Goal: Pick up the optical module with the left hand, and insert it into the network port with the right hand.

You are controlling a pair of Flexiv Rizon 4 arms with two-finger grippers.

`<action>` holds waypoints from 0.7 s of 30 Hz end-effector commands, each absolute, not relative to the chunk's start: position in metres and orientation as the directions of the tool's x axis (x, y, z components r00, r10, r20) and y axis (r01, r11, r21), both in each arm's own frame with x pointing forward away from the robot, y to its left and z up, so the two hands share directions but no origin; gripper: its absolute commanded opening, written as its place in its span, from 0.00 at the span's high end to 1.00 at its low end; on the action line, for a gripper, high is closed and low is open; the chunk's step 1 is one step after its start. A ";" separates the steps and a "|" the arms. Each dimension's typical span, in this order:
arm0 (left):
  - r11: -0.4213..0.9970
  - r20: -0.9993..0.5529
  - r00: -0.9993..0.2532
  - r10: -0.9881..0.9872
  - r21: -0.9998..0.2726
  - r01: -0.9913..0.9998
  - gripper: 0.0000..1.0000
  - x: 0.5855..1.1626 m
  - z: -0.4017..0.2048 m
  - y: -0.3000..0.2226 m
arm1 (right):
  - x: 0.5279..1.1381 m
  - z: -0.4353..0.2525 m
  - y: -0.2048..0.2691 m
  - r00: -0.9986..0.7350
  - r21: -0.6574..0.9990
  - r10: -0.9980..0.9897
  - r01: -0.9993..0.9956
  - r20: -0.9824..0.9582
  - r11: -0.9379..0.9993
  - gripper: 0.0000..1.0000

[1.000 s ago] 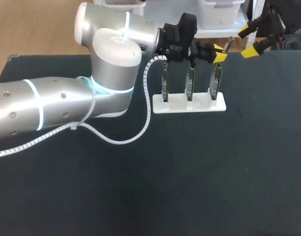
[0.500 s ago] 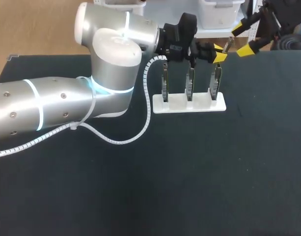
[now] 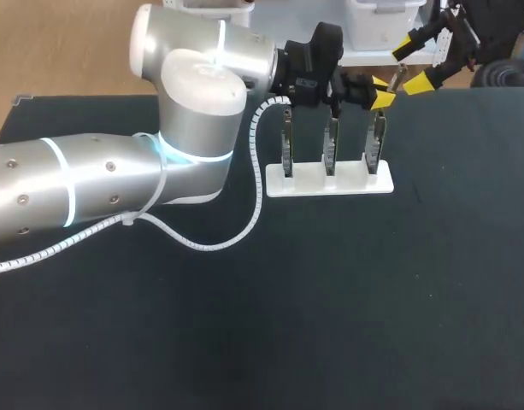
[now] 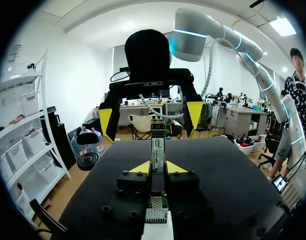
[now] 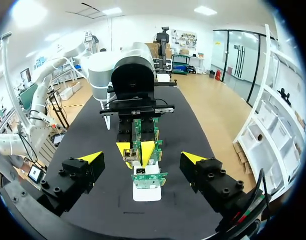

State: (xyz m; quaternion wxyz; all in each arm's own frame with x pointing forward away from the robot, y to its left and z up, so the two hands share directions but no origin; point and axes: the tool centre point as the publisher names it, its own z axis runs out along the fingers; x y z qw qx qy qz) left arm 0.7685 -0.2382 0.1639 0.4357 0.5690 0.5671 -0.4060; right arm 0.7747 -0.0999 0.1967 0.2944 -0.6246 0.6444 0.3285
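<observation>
My left gripper [image 3: 383, 92] hangs above the right end of the white stand [image 3: 347, 184], shut on the slim silver optical module [image 3: 397, 79]. In the left wrist view the module [image 4: 157, 149] sticks out ahead between my yellow tips [image 4: 157, 167]. My right gripper [image 3: 411, 62] stands open just beyond the module's free end, one tip on either side, not touching it. It faces me in the left wrist view [image 4: 150, 116]. In the right wrist view its own fingers [image 5: 141, 157] spread wide in front of the left gripper [image 5: 135, 147]. Three upright green port boards [image 3: 331, 141] stand in the stand.
My left arm [image 3: 116, 171], with its white spiral cable [image 3: 202, 242], lies across the table's left half. The stand sits at the back middle of the black table [image 3: 330, 299]. The table's far edge runs under the left gripper's fingers, with the right gripper showing mostly beyond it.
My right gripper has moved left and a little farther back, closing in on the module's free end. The left arm and the module have kept still.
</observation>
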 end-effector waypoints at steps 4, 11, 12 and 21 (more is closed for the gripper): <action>0.020 -0.955 0.027 0.294 0.034 0.999 1.00 0.770 0.164 -0.239 | 0.768 0.196 -0.097 -0.053 0.056 -0.607 -0.998 -0.793 0.013 0.00; 0.020 -0.955 0.027 0.294 0.034 0.999 1.00 0.770 0.164 -0.239 | 0.767 0.200 -0.094 -0.047 0.049 -0.608 -0.999 -0.792 0.013 0.00; 0.020 -0.955 0.027 0.294 0.034 0.999 1.00 0.770 0.164 -0.239 | 0.767 0.201 -0.094 -0.047 0.049 -0.609 -0.999 -0.792 0.013 0.00; 0.020 -0.955 0.027 0.294 0.034 0.999 1.00 0.770 0.164 -0.239 | 0.766 0.203 -0.094 -0.039 0.044 -0.613 -0.999 -0.789 0.007 0.00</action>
